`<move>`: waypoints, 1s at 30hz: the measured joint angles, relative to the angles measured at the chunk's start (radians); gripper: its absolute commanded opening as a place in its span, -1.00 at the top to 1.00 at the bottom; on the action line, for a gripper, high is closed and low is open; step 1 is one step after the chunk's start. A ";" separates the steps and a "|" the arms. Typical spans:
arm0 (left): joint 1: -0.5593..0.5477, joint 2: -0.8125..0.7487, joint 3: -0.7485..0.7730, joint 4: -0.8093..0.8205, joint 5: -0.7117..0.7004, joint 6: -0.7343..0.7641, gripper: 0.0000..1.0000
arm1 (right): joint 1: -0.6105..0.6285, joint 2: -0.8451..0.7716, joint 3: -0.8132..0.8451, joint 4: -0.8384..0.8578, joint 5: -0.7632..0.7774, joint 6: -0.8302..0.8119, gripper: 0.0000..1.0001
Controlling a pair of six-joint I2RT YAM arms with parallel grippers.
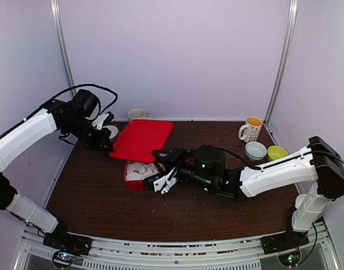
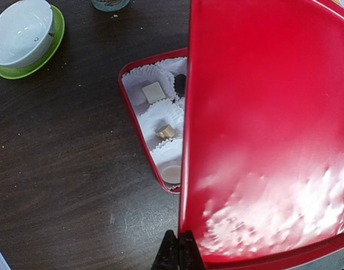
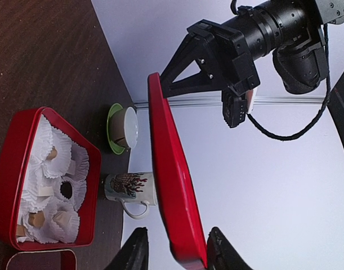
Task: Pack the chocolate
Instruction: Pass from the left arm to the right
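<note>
The red box (image 1: 130, 179) lies open on the table, lined with white paper cups. The chocolate sits in the cups: a cream cube (image 2: 153, 91), a brown lump (image 2: 165, 131) and a pale round piece (image 2: 172, 173); several pieces also show in the right wrist view (image 3: 50, 153). The red lid (image 1: 141, 139) is held tilted above the box. My left gripper (image 2: 179, 251) is shut on the lid's rim (image 2: 186, 185). My right gripper (image 3: 176, 250) is open, with its fingers on either side of the lid's other end (image 3: 186, 247), not clamped on it.
A white bowl on a green saucer (image 2: 22, 34) and a patterned mug (image 3: 129, 188) stand behind the box. A white cup (image 1: 137, 114) is at the back. A mug (image 1: 251, 129), a pale bowl (image 1: 255, 150) and a green bowl (image 1: 276, 152) stand at the right.
</note>
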 measured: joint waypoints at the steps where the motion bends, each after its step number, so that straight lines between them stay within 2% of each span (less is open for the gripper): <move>1: 0.000 0.000 0.001 0.000 -0.001 0.001 1.00 | 0.000 0.000 0.001 -0.003 0.000 -0.001 0.39; 4: -0.001 0.001 0.001 0.000 0.000 0.004 0.96 | 0.000 0.000 0.004 -0.009 -0.004 0.003 0.47; 9: -0.001 0.003 0.002 -0.001 0.005 0.011 0.73 | 0.000 0.000 0.006 -0.022 -0.004 0.018 0.61; 11: -0.001 0.003 0.005 0.001 0.009 0.013 0.55 | 0.000 0.000 0.007 -0.035 -0.005 0.027 0.64; 12: -0.001 0.002 0.005 0.003 0.012 0.015 0.30 | 0.000 0.000 0.007 -0.051 -0.005 0.037 0.65; 13: -0.001 -0.002 0.005 0.004 0.013 0.019 0.17 | 0.000 0.000 0.007 -0.060 -0.005 0.035 0.68; 15: -0.002 -0.016 0.005 0.015 0.023 0.018 0.02 | 0.000 -0.001 0.007 -0.072 -0.005 0.045 0.73; 20: -0.002 -0.088 0.003 0.068 0.058 0.024 -0.10 | 0.000 -0.011 0.007 -0.096 -0.008 0.095 0.79; 26: -0.002 -0.167 0.005 0.116 0.047 0.046 -0.49 | -0.002 -0.069 0.007 -0.135 -0.036 0.193 0.80; 30: -0.002 -0.257 0.005 0.185 0.036 0.073 -0.56 | -0.019 -0.124 0.009 -0.211 -0.092 0.288 0.79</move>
